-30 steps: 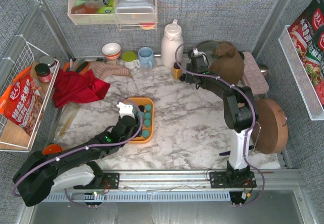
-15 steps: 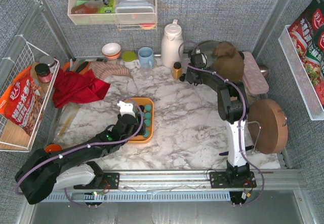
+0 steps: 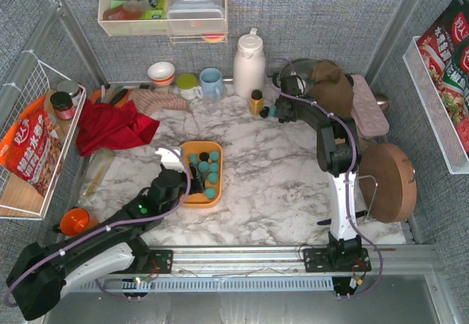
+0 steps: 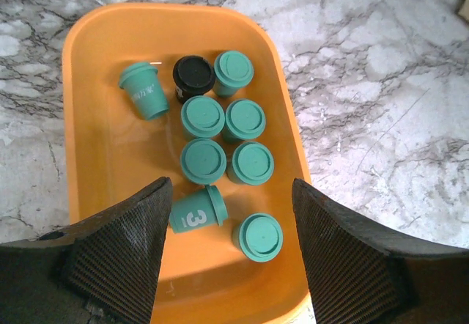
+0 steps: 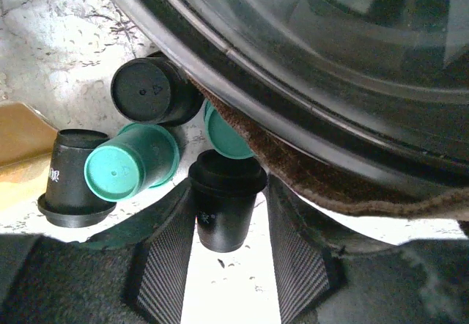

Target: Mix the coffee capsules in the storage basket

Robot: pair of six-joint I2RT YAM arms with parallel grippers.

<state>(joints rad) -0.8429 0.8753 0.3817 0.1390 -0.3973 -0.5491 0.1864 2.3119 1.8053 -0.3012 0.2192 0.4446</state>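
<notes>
Left tool (image 4: 231, 183) hangs over the storage basket (image 4: 69, 119), jaws wide, holding nothing. Basket sits on the marble bench (image 4: 381, 82) just ahead of the left arm. Coffee capsules (image 4: 245, 121) inside are mostly teal and bunched toward one side, with one black capsule (image 4: 193, 76) at the far end and two teal ones lying on their sides.

Right tool (image 5: 226, 214) is at the far back of the bench, well apart from the basket, straddling a black pod (image 5: 222, 177) that stands tucked under the rim of a dark glass lid (image 5: 330, 60). Cannot tell if the pads actually pinch it. Loose pods (image 5: 132, 166), teal and black, crowd right beside it.

Step looks like fetching stray pods to add to the basket. Next move probably needs a firm pinch, a lift clear of the lid rim without knocking the neighbours, then a long carry, with the left tool out of the drop path.
</notes>
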